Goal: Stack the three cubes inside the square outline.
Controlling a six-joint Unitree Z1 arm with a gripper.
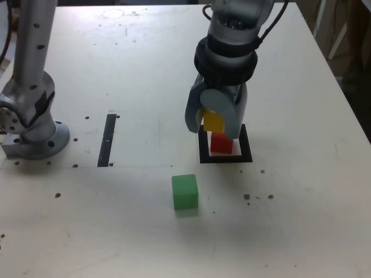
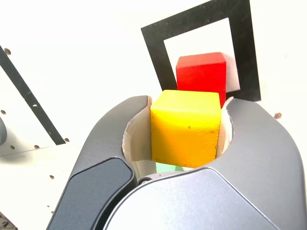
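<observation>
Green cube (image 1: 185, 191) sits nearest the exterior camera, alone on the white table (image 1: 301, 231), well apart from the other two cubes and in front of the square outline (image 1: 225, 158), slightly toward the exterior view's left of it. Behind it, the black square outline with its white centre lies flat on the table, and the red cube (image 1: 221, 143) stands inside that white centre; in the wrist view the red cube (image 2: 201, 75) sits within the outline (image 2: 244, 52) with bare white showing around it. Just above the red cube hangs the yellow cube (image 1: 213, 121), pinched between the grey jaws of the gripper (image 1: 213, 119); the wrist view shows the yellow cube (image 2: 186, 127) pressed on both sides by the pale inner faces of the jaws of the gripper (image 2: 178, 129). Whether the yellow cube touches the top of the red one cannot be told. To the exterior view's left, a narrow black strip (image 1: 106, 139) lies on the table, and beyond it stands the arm's round metal base (image 1: 32, 124). Small dark holes dot the table surface.
</observation>
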